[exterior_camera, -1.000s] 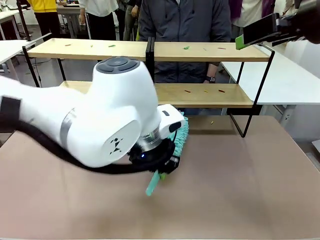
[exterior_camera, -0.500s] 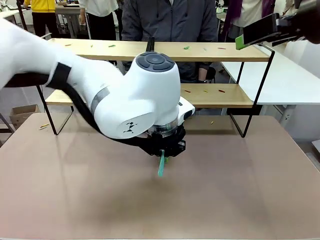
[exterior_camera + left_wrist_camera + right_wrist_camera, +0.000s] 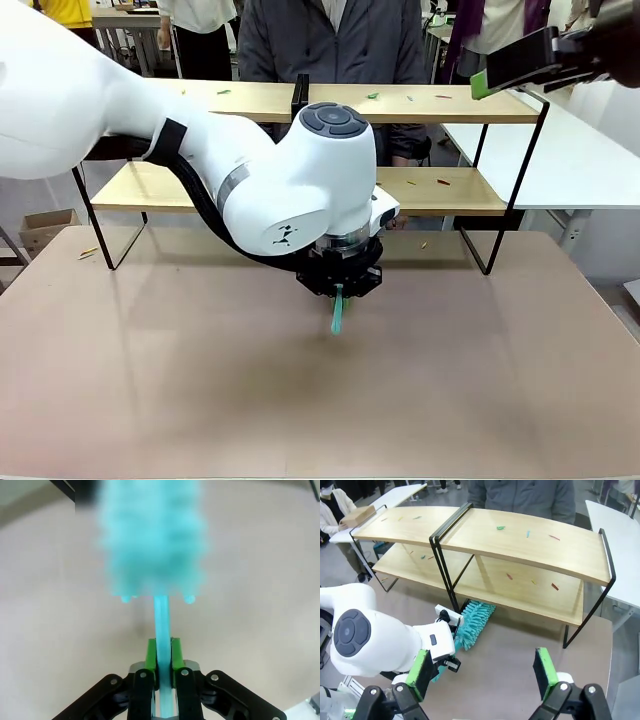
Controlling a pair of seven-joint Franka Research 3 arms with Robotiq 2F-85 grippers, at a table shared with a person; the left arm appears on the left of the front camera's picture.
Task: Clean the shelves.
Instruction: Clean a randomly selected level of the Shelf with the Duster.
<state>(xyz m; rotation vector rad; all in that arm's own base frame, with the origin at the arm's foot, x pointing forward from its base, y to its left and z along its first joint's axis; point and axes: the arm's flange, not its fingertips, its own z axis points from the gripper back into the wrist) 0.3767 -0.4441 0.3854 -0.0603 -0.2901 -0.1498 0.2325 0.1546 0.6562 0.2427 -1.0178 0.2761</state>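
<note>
Clamping left gripper (image 3: 161, 647) shut on thin handle of teal duster (image 3: 152, 545), centre frame. Head looks soft, light; handle seems stiff, best hold. Across upper frame, shelves (image 3: 440, 104) carry scraps (image 3: 372, 96).

Findings, front view:

1. The left arm (image 3: 300, 190) has swung from the picture's left side to the middle of the table (image 3: 500, 380) and in toward the shelves (image 3: 440, 105). Its big joint housing covered the left half of the lower board before and now stands in front of the central post.
2. The left gripper (image 3: 340, 287) has shifted right with it and turned.
3. The duster (image 3: 338, 314) handle slanted down-left before and now points almost straight at the camera. Its fluffy head showed right of the wrist and is now hidden behind the gripper.
4. The person (image 3: 330, 45) has moved toward picture left.
5. A box (image 3: 45, 228) at left is now uncovered.
</note>
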